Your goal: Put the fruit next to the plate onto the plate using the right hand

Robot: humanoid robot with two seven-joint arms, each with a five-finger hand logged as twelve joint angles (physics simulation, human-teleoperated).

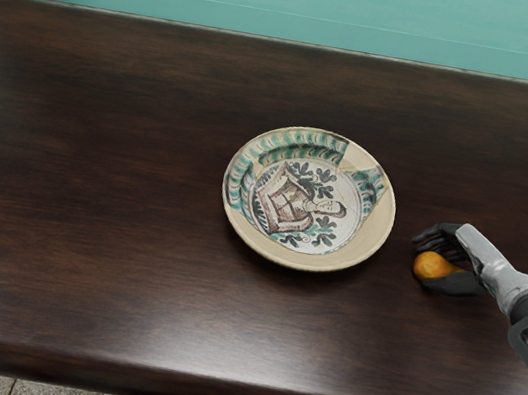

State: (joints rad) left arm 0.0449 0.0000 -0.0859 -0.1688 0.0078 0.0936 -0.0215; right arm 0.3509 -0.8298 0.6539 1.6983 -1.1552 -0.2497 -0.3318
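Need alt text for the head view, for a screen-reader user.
The right robot hand is wrapped around a small orange fruit on a dark wooden table, just right of a painted plate that holds nothing. A teal wall runs behind.

Head view: dark wood table (86, 229), teal wall (307, 2) behind it. Painted plate (358, 244) sits slightly right of centre, cream rim with green and brown pattern, nothing on it. Orange fruit (430, 266) rests on the table just right of the plate, not touching it. Right arm comes in from the right edge, grey forearm, dark wrist. Right hand (457, 258) is at the fruit: fingers (441, 232) curl round its far side, thumb on the near side, fruit gripped between them. Fruit appears low, at table level.
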